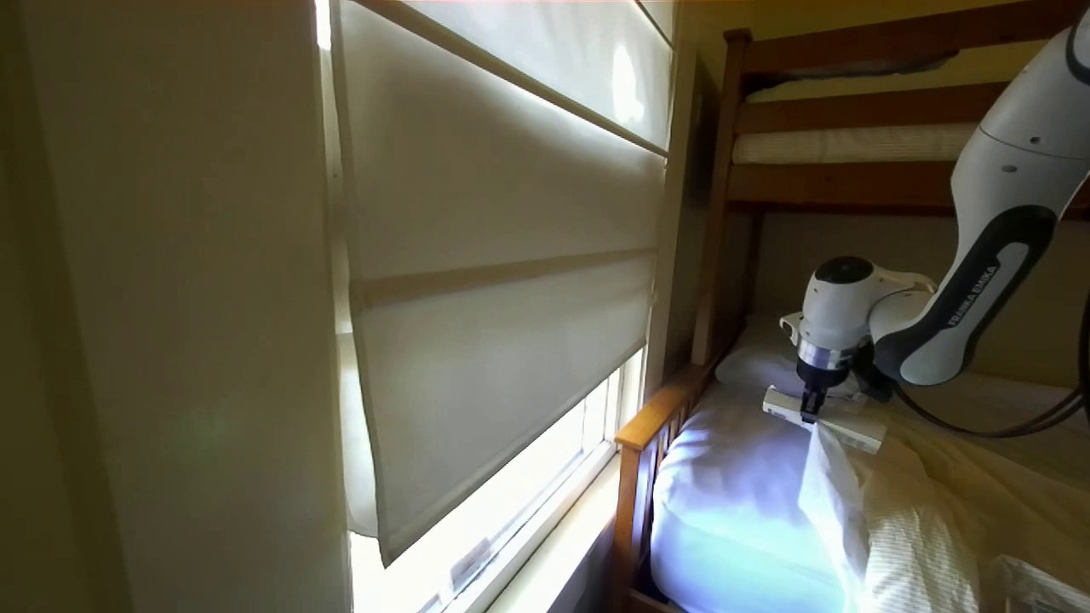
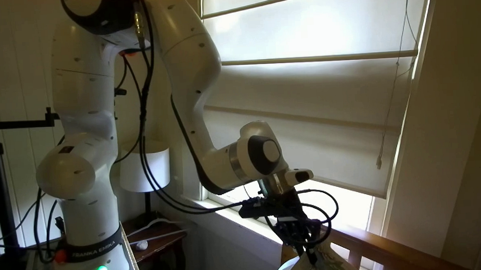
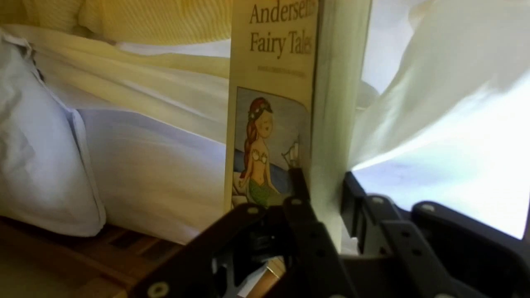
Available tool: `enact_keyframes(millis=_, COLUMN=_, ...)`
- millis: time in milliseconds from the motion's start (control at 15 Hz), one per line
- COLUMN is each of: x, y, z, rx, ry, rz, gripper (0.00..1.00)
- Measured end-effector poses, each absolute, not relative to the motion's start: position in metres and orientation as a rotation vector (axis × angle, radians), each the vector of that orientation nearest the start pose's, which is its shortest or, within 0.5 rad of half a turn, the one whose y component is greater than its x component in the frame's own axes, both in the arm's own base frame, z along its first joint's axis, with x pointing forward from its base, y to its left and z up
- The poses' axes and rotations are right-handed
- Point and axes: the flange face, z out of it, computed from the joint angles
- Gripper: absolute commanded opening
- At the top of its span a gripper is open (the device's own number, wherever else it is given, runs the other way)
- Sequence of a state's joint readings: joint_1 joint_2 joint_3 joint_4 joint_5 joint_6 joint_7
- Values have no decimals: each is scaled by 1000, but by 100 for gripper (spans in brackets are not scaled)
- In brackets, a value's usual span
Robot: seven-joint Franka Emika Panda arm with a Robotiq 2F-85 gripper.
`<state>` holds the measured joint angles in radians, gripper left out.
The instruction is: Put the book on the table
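The book [image 3: 271, 78] sits b/w the fingers of the gripper [image 3: 324, 171], clamped thru its thickness: one finger on the mermaid cover, the other on the opp. side, pale edge up. In an exterior view it's over the bed [image 1: 728, 511] (can't tell if the underside touches it), poking out both sides of the gripper, longer part to the right & near. A fold of white sheet [image 1: 834, 494] reaches the fingertips; can't tell if it's pinched too. Pillow [image 3: 41, 145] is well left of the book in the wrist view.
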<state>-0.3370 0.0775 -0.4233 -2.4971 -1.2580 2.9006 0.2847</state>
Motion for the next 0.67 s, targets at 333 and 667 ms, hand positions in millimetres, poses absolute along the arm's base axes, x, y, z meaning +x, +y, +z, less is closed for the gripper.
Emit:
enact_keyframes(millis=333, x=376, y=-279, z=253, rx=2625, ry=457, rz=186, gripper=6)
enact_keyframes(millis=667, x=397, y=-242, z=188, rx=2710, ry=770, rz=154, gripper=6)
